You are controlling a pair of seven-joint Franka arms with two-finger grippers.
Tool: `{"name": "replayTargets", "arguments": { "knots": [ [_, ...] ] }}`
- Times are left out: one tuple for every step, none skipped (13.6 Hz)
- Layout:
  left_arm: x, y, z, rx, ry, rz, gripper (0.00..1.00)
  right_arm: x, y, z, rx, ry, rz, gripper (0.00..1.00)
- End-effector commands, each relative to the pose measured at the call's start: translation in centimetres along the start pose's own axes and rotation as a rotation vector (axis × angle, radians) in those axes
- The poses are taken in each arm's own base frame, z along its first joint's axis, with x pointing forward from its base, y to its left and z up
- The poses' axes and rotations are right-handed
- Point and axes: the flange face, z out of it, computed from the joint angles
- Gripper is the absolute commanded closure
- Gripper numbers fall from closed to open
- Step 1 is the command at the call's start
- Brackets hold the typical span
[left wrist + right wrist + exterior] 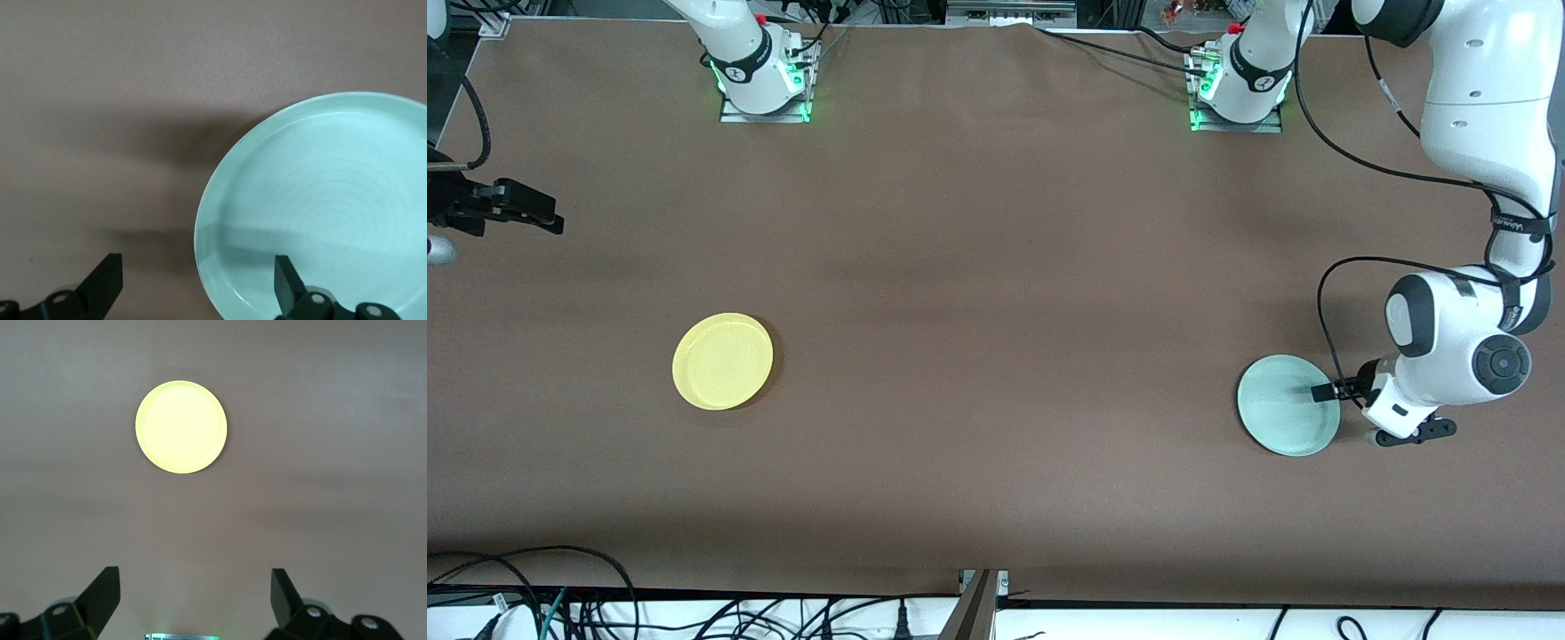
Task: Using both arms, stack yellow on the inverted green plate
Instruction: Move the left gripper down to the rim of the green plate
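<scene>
The yellow plate [722, 360] lies flat on the brown table toward the right arm's end; it also shows in the right wrist view [181, 427]. The green plate [1288, 404] lies toward the left arm's end, hollow side up as far as I can see, and fills part of the left wrist view [320, 213]. My left gripper [1325, 391] is open and low at the plate's rim [197, 283], with one finger [287, 283] over the plate and the other [107, 280] over bare table. My right gripper [538, 213] is open and empty [195, 593], up over the table's right-arm end.
The two arm bases [763, 80] [1240, 89] stand lit green along the table's edge farthest from the front camera. Black cables [560, 596] lie off the table's nearest edge. A grey object [438, 251] shows below the right gripper.
</scene>
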Motion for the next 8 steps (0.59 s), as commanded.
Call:
{"name": "replayTargets", "arguments": {
  "knots": [
    [0.13, 0.65, -0.92, -0.024, 0.012, -0.006, 0.0, 0.25, 0.04, -0.43, 0.013, 0.008, -0.001, 0.0],
    [0.15, 0.76, -0.89, -0.023, 0.013, -0.002, 0.0, 0.26, -0.04, -0.43, 0.013, 0.008, -0.003, 0.0],
    [0.31, 0.68, -0.65, -0.023, 0.014, -0.003, 0.0, 0.25, 0.04, -0.43, 0.013, 0.008, -0.001, 0.0],
    [0.46, 0.48, -0.47, -0.023, 0.025, 0.007, 0.0, 0.25, 0.04, -0.43, 0.013, 0.008, -0.001, 0.0],
    [0.48, 0.37, -0.37, -0.023, 0.025, 0.007, 0.08, 0.25, 0.04, -0.43, 0.013, 0.008, -0.001, 0.0],
    [0.46, 0.37, -0.16, -0.023, 0.022, 0.009, 0.19, 0.26, -0.04, -0.43, 0.013, 0.008, -0.003, 0.0],
    [0.49, 0.37, -0.21, -0.021, 0.022, 0.01, 0.28, 0.25, 0.04, -0.43, 0.013, 0.008, -0.001, 0.0],
    [0.47, 0.37, -0.19, -0.021, 0.02, 0.008, 0.36, 0.25, 0.04, -0.43, 0.013, 0.008, -0.001, 0.0]
  ]
}}
